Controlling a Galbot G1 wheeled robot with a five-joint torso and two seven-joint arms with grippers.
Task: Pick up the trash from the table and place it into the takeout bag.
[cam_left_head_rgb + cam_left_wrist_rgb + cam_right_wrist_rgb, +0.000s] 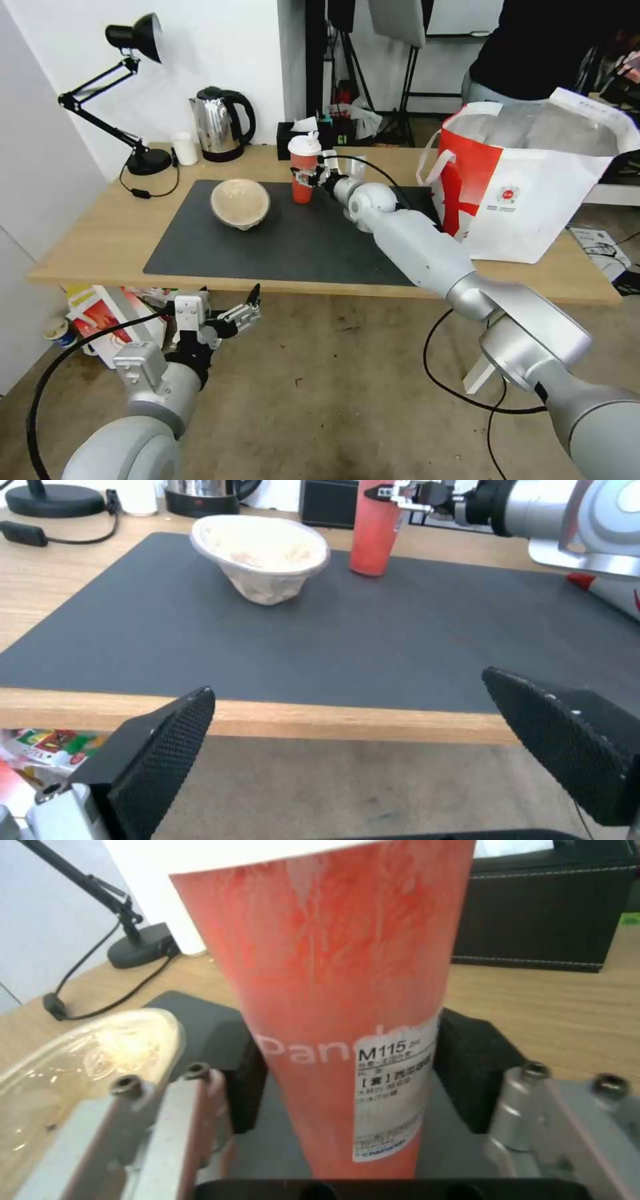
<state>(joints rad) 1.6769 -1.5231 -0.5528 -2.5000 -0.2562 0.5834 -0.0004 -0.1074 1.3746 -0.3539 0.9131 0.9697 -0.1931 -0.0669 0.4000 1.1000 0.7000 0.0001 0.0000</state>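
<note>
Right end effector (308, 175) straddled red cup (304, 175), upright on mat at table (100, 233) rear; pads (470, 1070) beside cup wall, contact unclear. Judged: close gently mid-body, lift straight, avoid tan bowl (240, 203). Left end effector (230, 320) open, parked below table edge.

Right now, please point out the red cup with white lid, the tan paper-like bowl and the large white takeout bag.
red cup (303, 189), head view, lower body.
tan bowl (240, 202), head view, inside.
takeout bag (533, 220), head view, white front panel.

red cup (333, 1005): lid cropped | takeout bag (533, 193): contents hidden
</note>
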